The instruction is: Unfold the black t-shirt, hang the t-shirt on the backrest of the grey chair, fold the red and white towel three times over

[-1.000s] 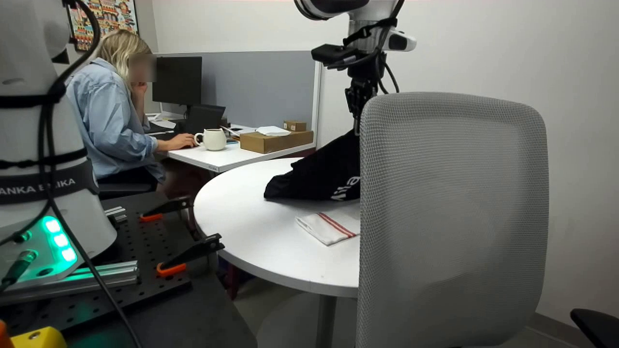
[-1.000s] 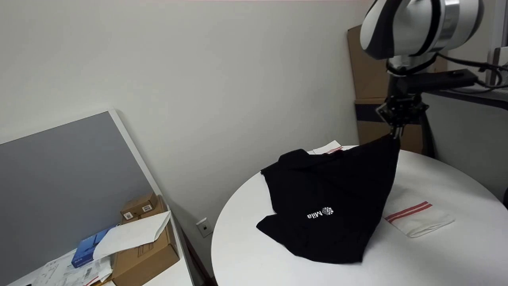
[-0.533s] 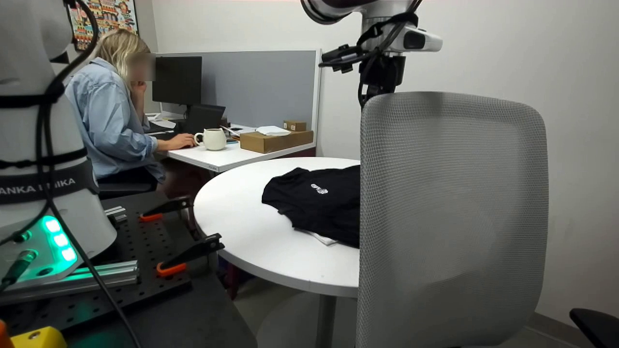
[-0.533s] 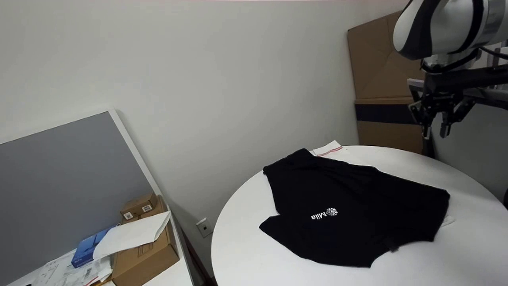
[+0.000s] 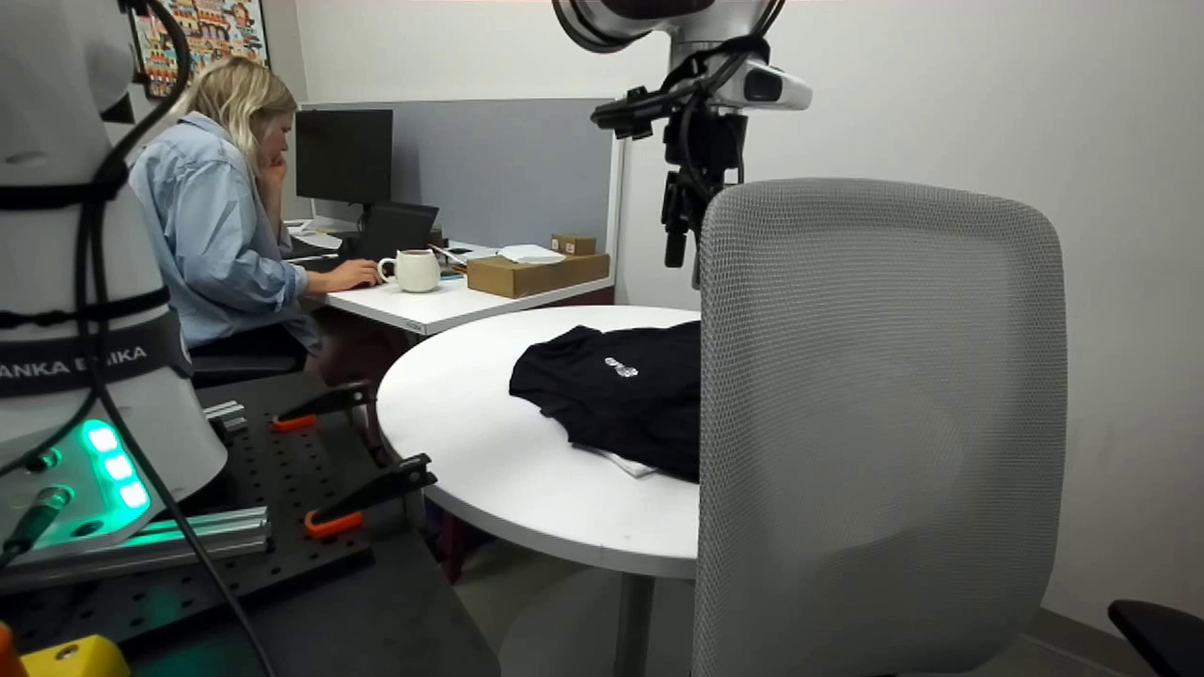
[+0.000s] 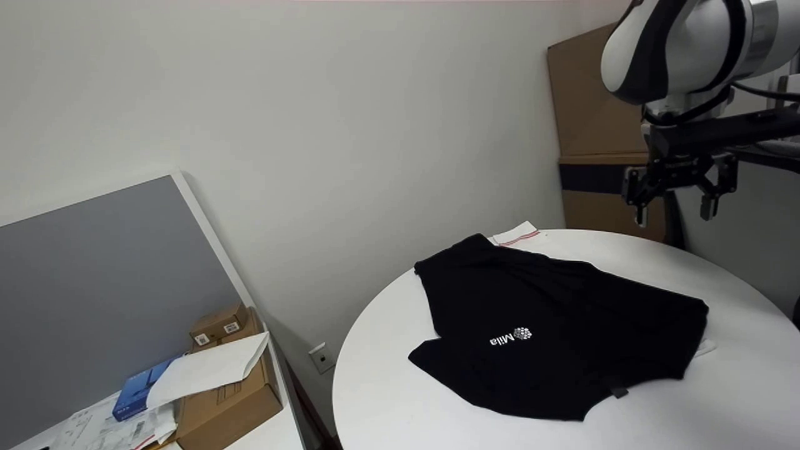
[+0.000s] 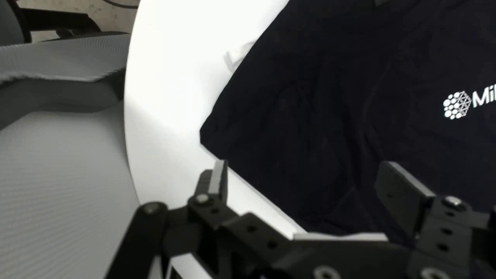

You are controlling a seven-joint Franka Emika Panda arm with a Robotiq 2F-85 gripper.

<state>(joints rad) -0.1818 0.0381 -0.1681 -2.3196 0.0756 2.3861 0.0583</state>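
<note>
At far left, the robot's smooth white base point(image 5: 42, 263) stands near a blond-haired person point(image 5: 212, 216) in a light blue shirt, seated at a white rectangular desk point(image 5: 423, 306). At centre, a soft black cloth t-shirt point(image 6: 550, 306) with a small white print point(image 6: 511, 336) lies spread, lightly creased, on a round white table point(image 5: 470, 451). In an exterior view, a white cloth with red stripes point(image 6: 516, 232), probably the red and white towel, shows past its far edge; a plain white corner point(image 5: 627, 464) peeks from beneath it in both exterior views. Whether the 2 belong to 1 piece cannot be told.

The t-shirt should prove light, limp and hard to harm, sagging wherever it lacks support; 1 pinch will likely raise only a drooping peak. The right-hand tip point(image 6: 692, 312) in an exterior view looks the handiest hold, though the jaws might nip the white layer beneath as well. The curved edge by a small dark label point(image 6: 619, 392) offers another choice.

Right of centre, a black jointed gripper point(image 6: 675, 215) hangs above the table, jaws spread wide, holding nothing, apart from the fabric. At right, the grey chair point(image 5: 884, 414), with its rounded-rectangle mesh backrest, stands just beside the table; the hanging appears yet to come.
</note>
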